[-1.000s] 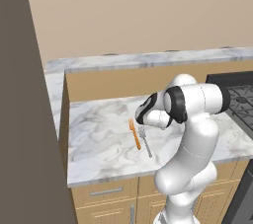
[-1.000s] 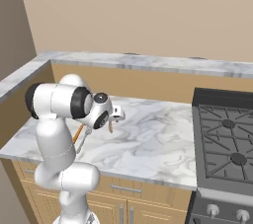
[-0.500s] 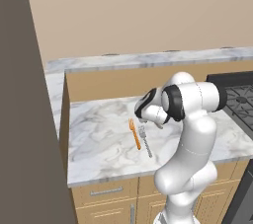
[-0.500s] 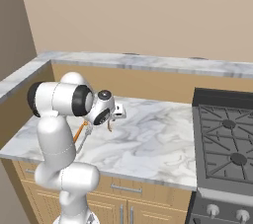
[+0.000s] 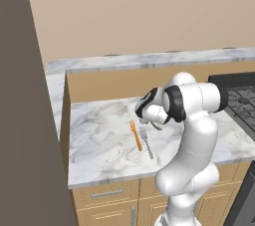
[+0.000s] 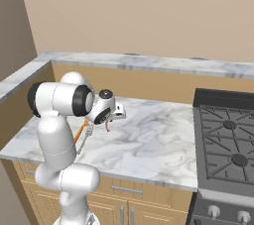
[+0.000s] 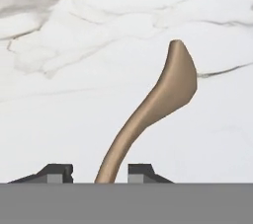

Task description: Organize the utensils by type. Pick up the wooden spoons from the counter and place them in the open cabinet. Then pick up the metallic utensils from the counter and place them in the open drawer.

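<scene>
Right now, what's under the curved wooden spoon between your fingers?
Bare marbled counter lies under the curved wooden spoon. The spoon's handle end passes down between the fingertips and out of sight.

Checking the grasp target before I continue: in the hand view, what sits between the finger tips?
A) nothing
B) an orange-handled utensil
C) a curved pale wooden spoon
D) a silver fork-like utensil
C: the hand view shows the curved wooden spoon with its handle running down between the gripper tips, over the marbled counter.

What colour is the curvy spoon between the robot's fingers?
Light brown, like pale wood. The curved spoon shows best in the hand view.
</scene>
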Robot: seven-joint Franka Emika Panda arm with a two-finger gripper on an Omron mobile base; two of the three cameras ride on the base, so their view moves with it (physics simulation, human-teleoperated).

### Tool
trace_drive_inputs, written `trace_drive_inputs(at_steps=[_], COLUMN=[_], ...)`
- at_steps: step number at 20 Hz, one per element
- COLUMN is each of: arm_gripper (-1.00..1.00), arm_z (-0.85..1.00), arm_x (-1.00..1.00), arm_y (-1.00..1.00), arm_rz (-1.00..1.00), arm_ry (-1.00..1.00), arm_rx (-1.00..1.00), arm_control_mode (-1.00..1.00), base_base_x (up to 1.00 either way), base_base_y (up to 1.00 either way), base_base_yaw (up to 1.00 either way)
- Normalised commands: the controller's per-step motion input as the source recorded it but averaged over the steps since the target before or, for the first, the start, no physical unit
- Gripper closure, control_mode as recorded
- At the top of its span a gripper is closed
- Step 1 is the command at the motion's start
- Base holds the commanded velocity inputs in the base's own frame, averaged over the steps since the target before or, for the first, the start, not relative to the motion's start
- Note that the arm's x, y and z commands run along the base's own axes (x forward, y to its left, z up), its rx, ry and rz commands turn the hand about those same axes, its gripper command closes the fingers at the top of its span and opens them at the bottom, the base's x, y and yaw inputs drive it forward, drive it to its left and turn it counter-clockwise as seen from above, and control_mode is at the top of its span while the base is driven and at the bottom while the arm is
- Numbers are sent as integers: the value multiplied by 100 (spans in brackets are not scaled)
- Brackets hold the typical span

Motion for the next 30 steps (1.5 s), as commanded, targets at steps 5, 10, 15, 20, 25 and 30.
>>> trace_drive_inputs(at_steps=[5,10,15,20,25,30], arm_gripper=[100,100,100,100,100,100], arm_z=[-5,10,40,89,97,93], arm_x=[0,0,0,-7,-18,-51], arm_y=[0,0,0,0,0,0], arm_rz=[0,-9,-22,-33,-39,-40], arm_ry=[0,-1,0,-6,-8,-5], arm_rx=[0,0,0,1,10,21], arm_control_mode=[-100,-100,-100,-100,-100,-100], base_base_x=[0,0,0,0,0,0], base_base_y=[0,0,0,0,0,0], base_base_yaw=[0,0,0,0,0,0])
